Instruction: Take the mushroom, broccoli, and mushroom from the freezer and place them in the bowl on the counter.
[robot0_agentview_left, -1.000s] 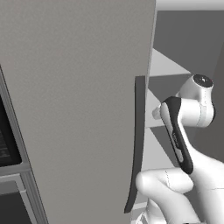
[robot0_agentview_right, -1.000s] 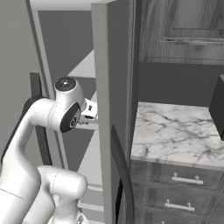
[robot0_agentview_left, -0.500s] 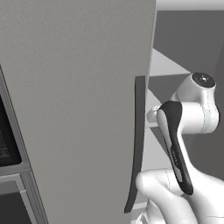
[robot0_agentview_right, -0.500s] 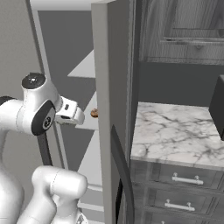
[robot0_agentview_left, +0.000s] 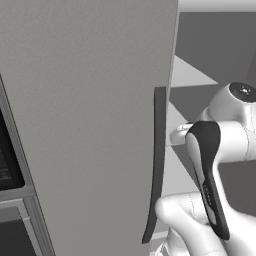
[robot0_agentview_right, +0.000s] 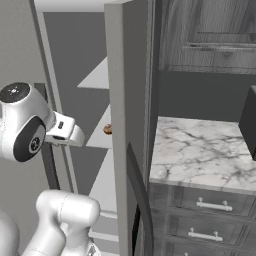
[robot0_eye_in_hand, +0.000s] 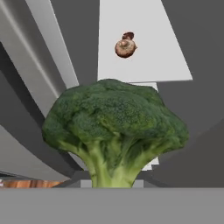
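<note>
A: Close in front of the hand camera, what is there?

B: The broccoli (robot0_eye_in_hand: 116, 138), with its pale stalk pointing down to the bottom edge. The finger tips are hidden under it, but the floret hangs in the air before the hand, so the gripper seems to pinch it by the stalk.

A: And the mushroom?

B: One brown mushroom (robot0_eye_in_hand: 125, 47) lies on a white shelf (robot0_eye_in_hand: 144, 52) inside the freezer (robot0_agentview_right: 80, 60), well behind the broccoli. In the right base view it is a small brown spot (robot0_agentview_right: 107, 129) just beside the edge of the open door.

A: What stands in the way?

B: The open grey door (robot0_agentview_right: 125, 100) with its dark handle (robot0_agentview_right: 140, 195) stands between the freezer inside and the marble counter (robot0_agentview_right: 200, 155). The other door (robot0_agentview_left: 85, 125) is on the arm's left.
</note>
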